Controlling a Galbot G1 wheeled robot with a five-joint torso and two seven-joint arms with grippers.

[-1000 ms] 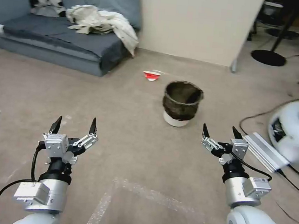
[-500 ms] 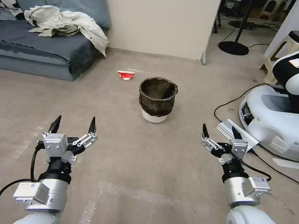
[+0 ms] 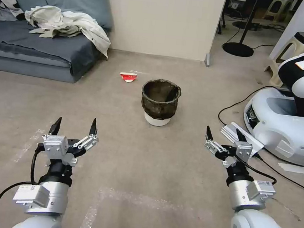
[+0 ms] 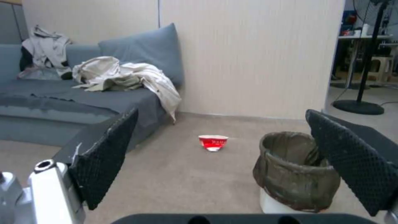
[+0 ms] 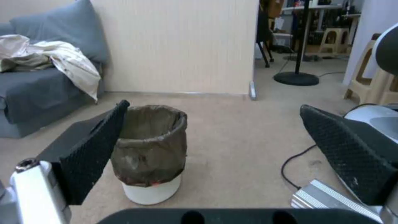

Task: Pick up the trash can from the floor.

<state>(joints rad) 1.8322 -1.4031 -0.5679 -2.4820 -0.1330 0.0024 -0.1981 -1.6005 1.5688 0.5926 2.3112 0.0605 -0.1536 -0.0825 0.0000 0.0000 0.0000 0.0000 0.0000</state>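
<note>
The trash can [image 3: 160, 101] stands upright on the floor [image 3: 148, 156], a small white bin with a dark crinkled bag folded over its rim. It also appears in the left wrist view as the trash can [image 4: 294, 174] and in the right wrist view as the trash can [image 5: 151, 152]. My left gripper [image 3: 74, 127] hovers open above the carpet, nearer to me and left of the can. My right gripper [image 3: 224, 134] is open too, nearer to me and right of it. Both are well apart from the can and hold nothing.
A crushed red-and-white paper cup [image 3: 128, 76] lies just beyond the can. A grey sofa [image 3: 40, 46] with rumpled cloth is at the far left. Another white robot base [image 3: 287, 123], a metal rail [image 3: 241, 135] and black cables [image 3: 231, 107] crowd the right. A wall panel [image 3: 161, 18] stands behind.
The camera swung right over the first half second, shifting the sofa and can leftward in the picture; since then the view has held still. Both grippers keep their pose.
</note>
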